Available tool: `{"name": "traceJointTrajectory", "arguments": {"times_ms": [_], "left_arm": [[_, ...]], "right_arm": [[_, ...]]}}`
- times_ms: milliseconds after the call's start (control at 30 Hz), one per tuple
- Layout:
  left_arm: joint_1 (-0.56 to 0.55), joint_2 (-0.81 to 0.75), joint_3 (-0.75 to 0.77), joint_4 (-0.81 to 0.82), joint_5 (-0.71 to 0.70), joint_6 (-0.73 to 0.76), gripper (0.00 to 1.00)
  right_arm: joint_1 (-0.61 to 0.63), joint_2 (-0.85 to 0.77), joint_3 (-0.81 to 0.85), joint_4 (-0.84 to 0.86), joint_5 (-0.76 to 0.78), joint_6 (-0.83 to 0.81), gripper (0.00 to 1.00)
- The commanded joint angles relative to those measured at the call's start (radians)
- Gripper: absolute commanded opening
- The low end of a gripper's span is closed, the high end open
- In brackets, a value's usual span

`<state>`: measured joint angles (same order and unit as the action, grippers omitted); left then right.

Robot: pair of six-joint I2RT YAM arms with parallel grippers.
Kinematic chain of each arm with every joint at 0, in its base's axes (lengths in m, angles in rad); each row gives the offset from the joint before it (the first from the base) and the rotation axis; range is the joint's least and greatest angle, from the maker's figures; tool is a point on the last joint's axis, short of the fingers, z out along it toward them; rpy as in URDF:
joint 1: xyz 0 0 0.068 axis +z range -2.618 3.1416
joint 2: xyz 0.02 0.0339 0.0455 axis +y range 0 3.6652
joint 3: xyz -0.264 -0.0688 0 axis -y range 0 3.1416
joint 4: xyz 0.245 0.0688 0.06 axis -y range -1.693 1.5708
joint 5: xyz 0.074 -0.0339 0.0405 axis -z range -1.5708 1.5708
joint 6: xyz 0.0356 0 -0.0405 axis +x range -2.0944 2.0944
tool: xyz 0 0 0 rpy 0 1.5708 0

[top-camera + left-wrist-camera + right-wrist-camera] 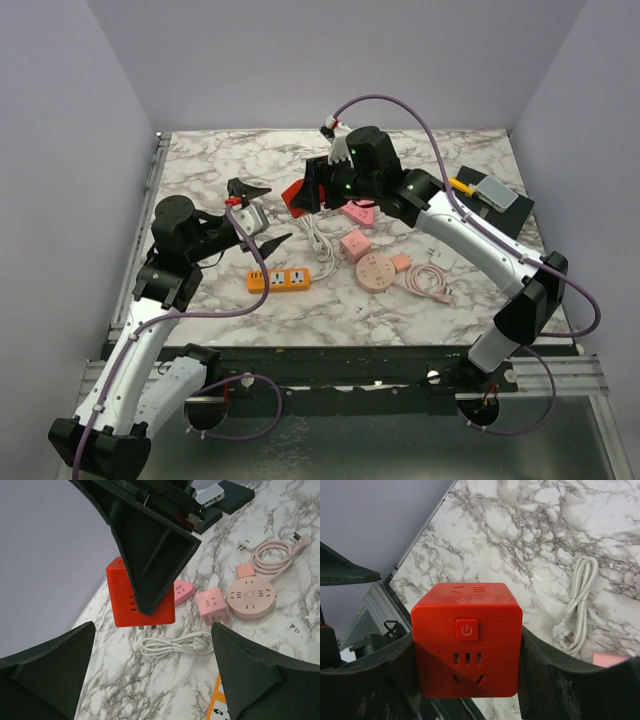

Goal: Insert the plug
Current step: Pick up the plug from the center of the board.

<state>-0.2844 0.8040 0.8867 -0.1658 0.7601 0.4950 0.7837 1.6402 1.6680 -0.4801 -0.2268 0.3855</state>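
Observation:
My right gripper (pixel 315 190) is shut on the red cube plug (pixel 296 196), which hangs above the back middle of the marble table. In the right wrist view the red cube plug (pixel 467 640) sits squeezed between both fingers, its power button and socket face toward the camera. From the left wrist view the red cube plug (pixel 122 605) shows metal prongs on its underside. The orange power strip (pixel 279 279) lies flat in front, near my left gripper (pixel 262 215), which stands wide open and empty, a little to the left of the cube. A corner of the orange power strip (pixel 220 705) shows by its right finger.
A coiled white cable (pixel 318 238) lies under the cube. To the right are a pink triangular adapter (pixel 358 212), a pink cube socket (pixel 355 245), a round pink socket (pixel 376 271) and a pink cable (pixel 430 278). A black box (pixel 490 200) sits at the back right.

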Motion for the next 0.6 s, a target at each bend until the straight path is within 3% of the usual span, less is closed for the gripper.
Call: {"name": "traceJointTrajectory", "arguments": {"times_ms": [0,400,467,567], "left_arm": [[-0.028,0.017,-0.002,0.03,0.029,0.057,0.99],[-0.069,0.092,-0.018,0.08,-0.087,0.051,0.98],[-0.069,0.101,-0.016,0.081,-0.072,0.054,0.9],[-0.07,0.117,-0.014,0.081,-0.05,0.057,0.65]], "right_arm": [[0.022,0.014,0.006,0.011,-0.039,0.077,0.01],[0.06,0.042,-0.004,0.057,-0.041,0.106,0.01],[0.062,0.043,-0.012,0.065,-0.042,0.111,0.01],[0.063,0.041,-0.017,0.072,-0.048,0.118,0.01]]}}
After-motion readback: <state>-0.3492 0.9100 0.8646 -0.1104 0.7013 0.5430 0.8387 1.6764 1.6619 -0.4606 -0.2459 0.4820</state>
